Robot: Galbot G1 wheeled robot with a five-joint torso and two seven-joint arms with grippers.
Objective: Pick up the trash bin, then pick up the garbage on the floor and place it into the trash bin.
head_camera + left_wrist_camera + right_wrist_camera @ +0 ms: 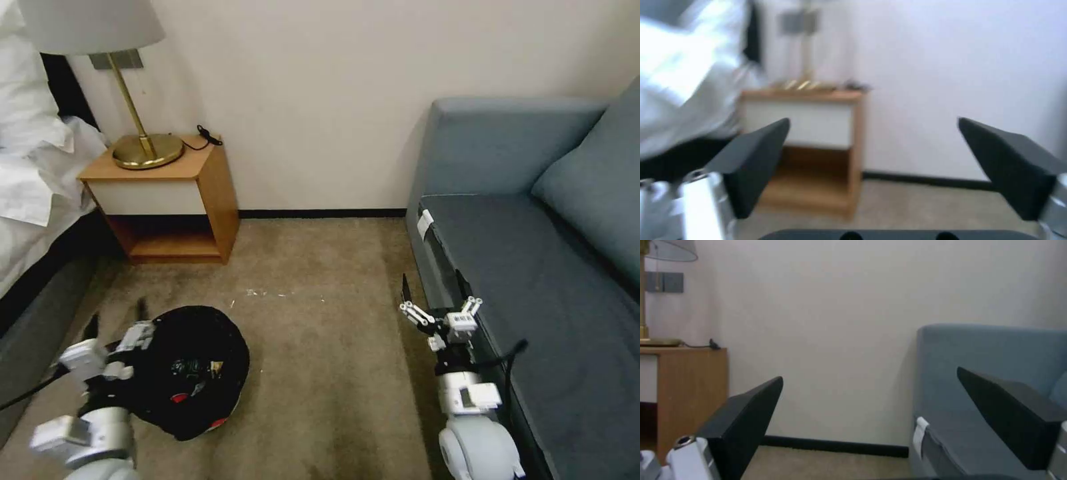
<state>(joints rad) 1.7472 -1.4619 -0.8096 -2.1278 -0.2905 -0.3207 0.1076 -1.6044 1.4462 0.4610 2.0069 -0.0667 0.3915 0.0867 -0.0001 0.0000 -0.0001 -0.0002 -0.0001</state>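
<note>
The trash bin (193, 347), round and lined with a crinkly black bag, stands on the carpet at the lower left; a strip of its whitish body with a red mark shows at its near side. A few small bits, one of them red, lie inside the bag, and I cannot tell what they are. The garbage on the floor is small white bits in the middle of the carpet. My left gripper (115, 319) (873, 166) hovers open just left of the bin's rim, nothing between its fingers. My right gripper (433, 288) (871, 420) hangs open and holds nothing, close to the sofa's front edge.
A wooden nightstand (167, 200) with a brass lamp (143, 150) stands against the wall, and a bed (33, 187) lies at the far left. A blue sofa (533, 267) lines the right side. Bare carpet (320, 360) lies between them, with tiny white crumbs (267, 292).
</note>
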